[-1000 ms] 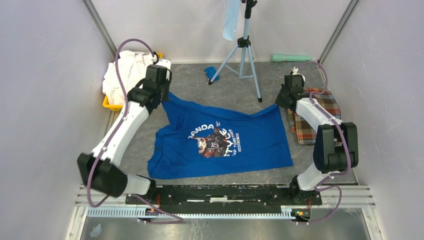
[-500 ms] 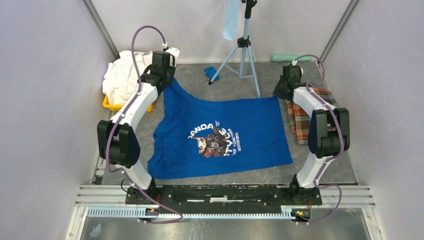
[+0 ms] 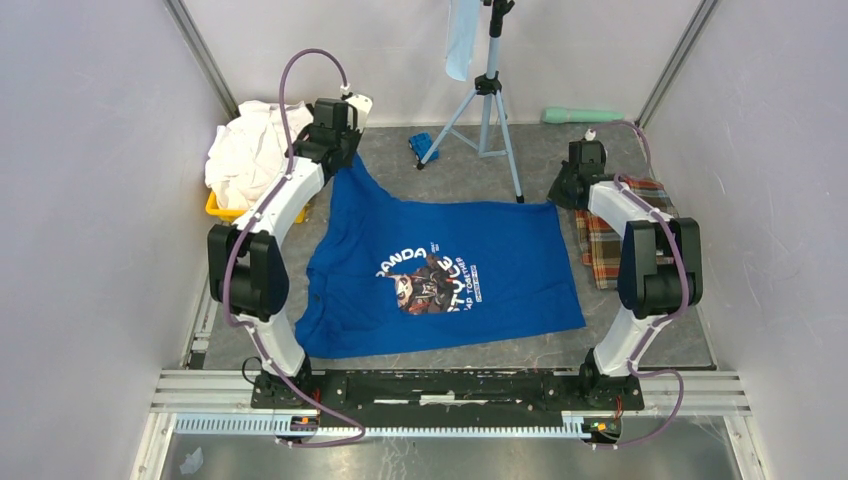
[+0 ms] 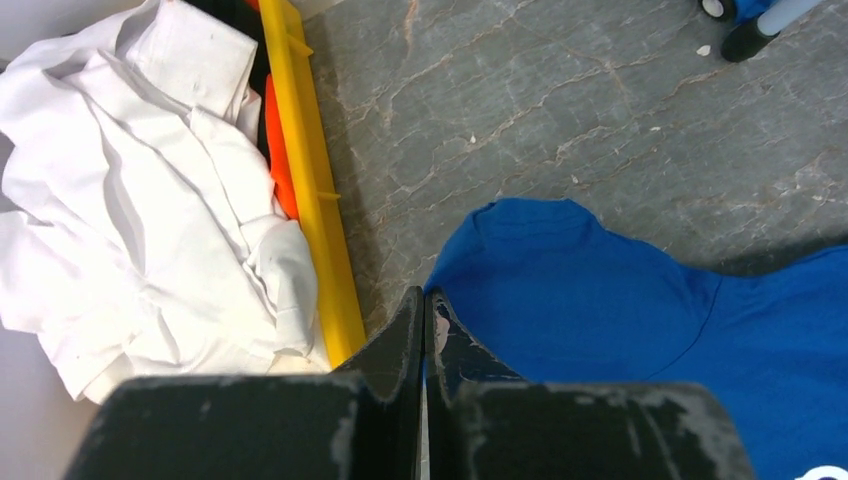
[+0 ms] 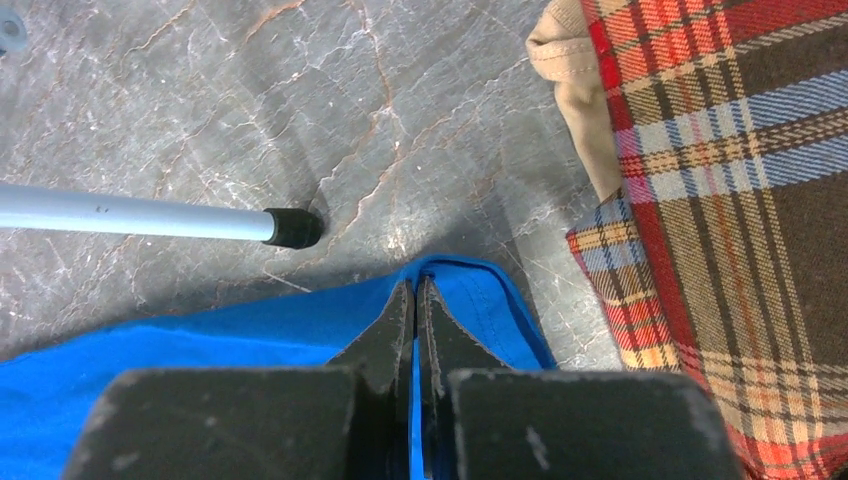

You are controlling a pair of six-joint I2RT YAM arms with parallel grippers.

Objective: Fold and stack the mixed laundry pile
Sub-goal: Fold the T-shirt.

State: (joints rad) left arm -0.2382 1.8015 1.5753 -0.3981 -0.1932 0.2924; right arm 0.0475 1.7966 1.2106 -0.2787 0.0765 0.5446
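2 closed grippers pinch the royal-blue T-shirt, which lies graphic-up at table centre.
The left gripper clamps its far corner at 10 o'clock, beside the yellow bin of white shirts. The right gripper clamps the hem corner at 2 o'clock, near the plaid cloth.

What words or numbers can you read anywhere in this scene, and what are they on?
"PANDA": top arc of the chest print on the blue T-shirt; the first letter is unclear.
"STU...": second arced word of the same print; the rest is blurred.
Small line under it: too small to read for certain.
Nothing readable on the plaid cloth, the white shirts or the tripod.
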